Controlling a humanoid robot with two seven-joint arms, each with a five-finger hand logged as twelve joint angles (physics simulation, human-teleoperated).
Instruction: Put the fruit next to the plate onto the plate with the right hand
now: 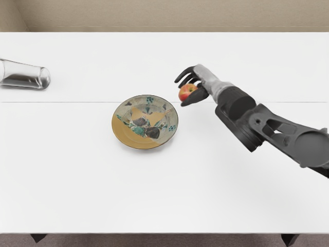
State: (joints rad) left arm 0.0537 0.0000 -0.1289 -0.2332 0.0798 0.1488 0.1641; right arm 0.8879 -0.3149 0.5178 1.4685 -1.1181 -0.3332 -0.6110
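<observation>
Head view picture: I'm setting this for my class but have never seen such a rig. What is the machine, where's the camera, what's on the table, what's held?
This is a simulator's render, seen from the robot's head, looking down at a white table. The dark jointed arm from the right ends in a five-finger right hand. Its fingers curl around a red-yellow fruit, just right of a patterned plate. A clear glass lies on its side far left.
</observation>
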